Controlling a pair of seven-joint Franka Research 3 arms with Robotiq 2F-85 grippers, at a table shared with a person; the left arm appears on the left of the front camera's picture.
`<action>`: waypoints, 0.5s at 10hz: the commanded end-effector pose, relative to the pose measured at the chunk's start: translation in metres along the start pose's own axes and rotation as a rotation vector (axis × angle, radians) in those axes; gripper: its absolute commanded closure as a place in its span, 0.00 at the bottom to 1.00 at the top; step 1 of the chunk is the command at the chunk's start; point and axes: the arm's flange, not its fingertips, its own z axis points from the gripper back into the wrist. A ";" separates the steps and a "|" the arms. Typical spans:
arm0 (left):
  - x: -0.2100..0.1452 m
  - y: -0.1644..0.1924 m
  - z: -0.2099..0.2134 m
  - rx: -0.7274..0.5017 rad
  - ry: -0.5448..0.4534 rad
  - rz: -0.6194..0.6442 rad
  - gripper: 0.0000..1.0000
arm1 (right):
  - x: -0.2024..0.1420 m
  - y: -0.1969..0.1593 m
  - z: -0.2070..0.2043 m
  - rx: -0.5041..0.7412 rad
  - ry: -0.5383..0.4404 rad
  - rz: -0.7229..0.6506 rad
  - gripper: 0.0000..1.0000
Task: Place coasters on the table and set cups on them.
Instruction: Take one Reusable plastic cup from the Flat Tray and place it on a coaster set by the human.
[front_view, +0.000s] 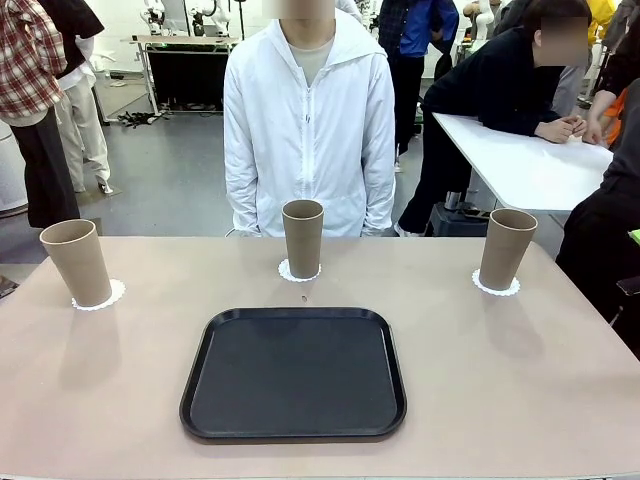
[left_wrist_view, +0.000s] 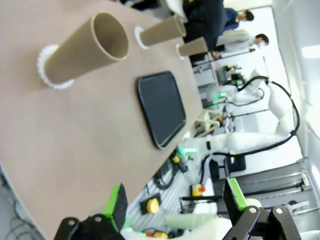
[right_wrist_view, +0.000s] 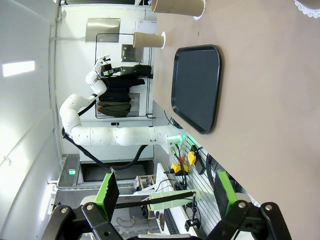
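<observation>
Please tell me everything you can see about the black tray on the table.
The black tray is a rounded-square, matte, plastic-looking tray with a low raised rim. It lies flat on the beige table, near the robot's edge, in front of the middle cup. Nothing lies in it and nothing touches it but the table.

Left pincer and right pincer gape, empty.
</observation>
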 end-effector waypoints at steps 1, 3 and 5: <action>-0.003 0.000 0.002 0.000 -0.007 0.004 0.00 | 0.000 0.001 0.000 0.009 0.004 0.005 0.00; -0.003 0.000 0.002 0.000 -0.007 0.004 0.00 | 0.000 0.001 0.000 0.009 0.004 0.005 0.00; -0.003 0.000 0.002 0.000 -0.007 0.004 0.00 | 0.000 0.001 0.000 0.009 0.004 0.005 0.00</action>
